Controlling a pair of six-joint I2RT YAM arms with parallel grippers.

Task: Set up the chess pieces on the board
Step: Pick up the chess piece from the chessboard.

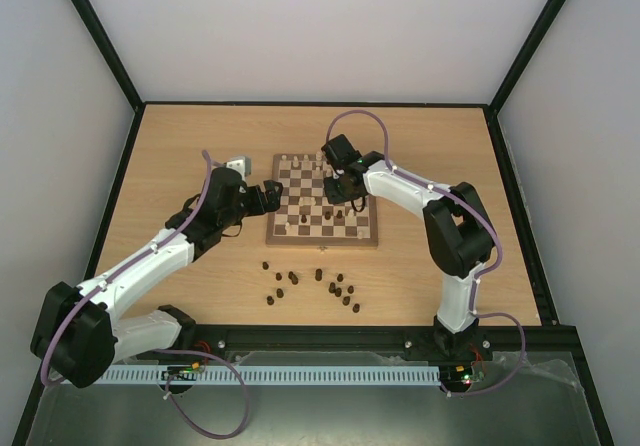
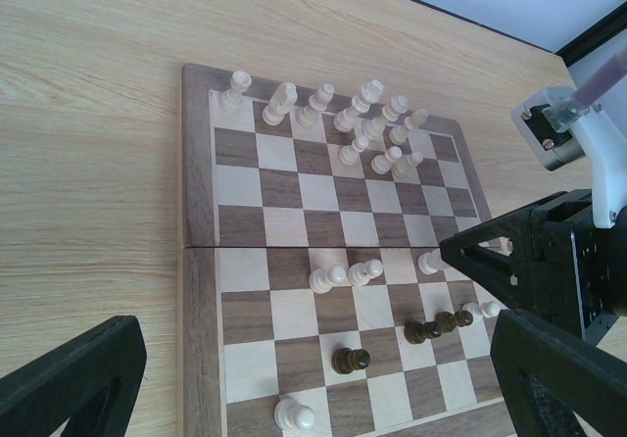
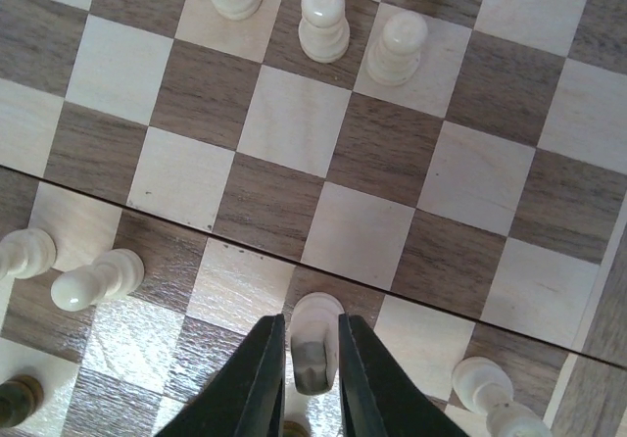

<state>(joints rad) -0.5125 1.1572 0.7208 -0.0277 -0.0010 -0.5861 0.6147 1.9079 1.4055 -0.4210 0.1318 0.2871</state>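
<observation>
The board (image 1: 300, 229) lies mid-table. Cream chess pieces (image 2: 333, 109) crowd its far rows, and a few cream (image 2: 343, 275) and dark pieces (image 2: 351, 361) stand on its near half. My right gripper (image 3: 310, 324) is shut on a cream piece (image 3: 314, 351) over a dark square by the board's centre fold; it hangs over the board's right half in the top view (image 1: 340, 198). My left gripper (image 1: 272, 196) is open and empty at the board's left edge, its fingers (image 2: 73, 378) spread wide. Several dark pieces (image 1: 315, 284) lie loose on the table in front of the board.
The right arm's gripper (image 2: 534, 270) shows over the board's right side in the left wrist view. Other cream pieces (image 3: 323, 21) stand close ahead of the right gripper, and two (image 3: 98, 278) stand to its left. Black frame posts and white walls ring the table.
</observation>
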